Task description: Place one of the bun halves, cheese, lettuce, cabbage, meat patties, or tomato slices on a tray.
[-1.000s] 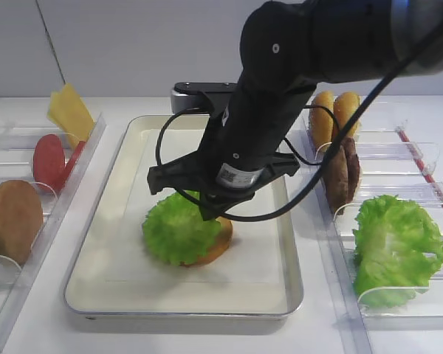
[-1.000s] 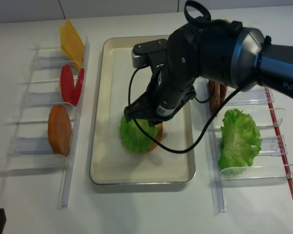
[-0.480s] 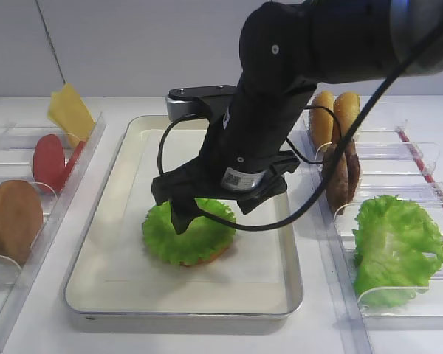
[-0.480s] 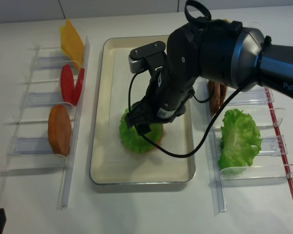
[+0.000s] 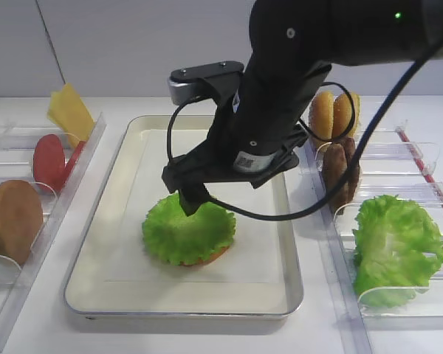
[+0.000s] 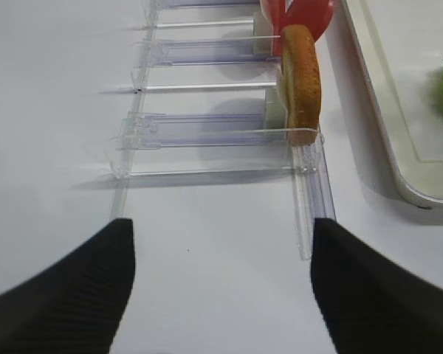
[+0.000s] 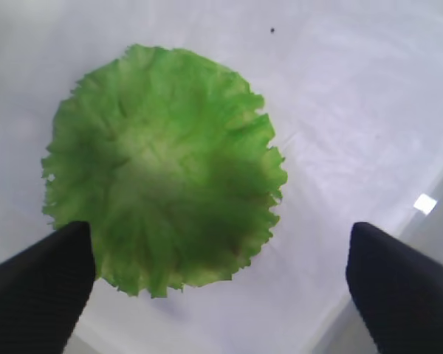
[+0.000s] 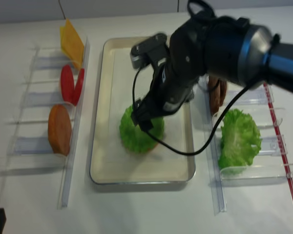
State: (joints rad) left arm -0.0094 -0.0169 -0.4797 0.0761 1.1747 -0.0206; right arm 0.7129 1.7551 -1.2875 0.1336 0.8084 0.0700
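Observation:
The round frilled lettuce (image 5: 188, 234) lies flat on a bun half (image 5: 215, 256) on the paper-lined cream tray (image 5: 107, 284). In the right wrist view the lettuce (image 7: 162, 166) is below my right gripper (image 7: 221, 295), which is open, its dark fingers (image 7: 37, 287) wide apart and holding nothing. From outside, one finger (image 5: 193, 200) hangs just above the leaf's far edge. My left gripper (image 6: 220, 243) is open over bare table, near the front end of the left rack.
The left clear rack holds a bun half (image 5: 11, 221), tomato slices (image 5: 50, 161) and cheese (image 5: 70, 110). The right rack holds bun halves (image 5: 334, 114), meat patties (image 5: 341, 173) and the big folded cabbage leaf (image 5: 395, 247).
My right gripper has gone from shut on the lettuce to open and has lifted slightly. The lettuce has dropped from tilted to flat on the bun half.

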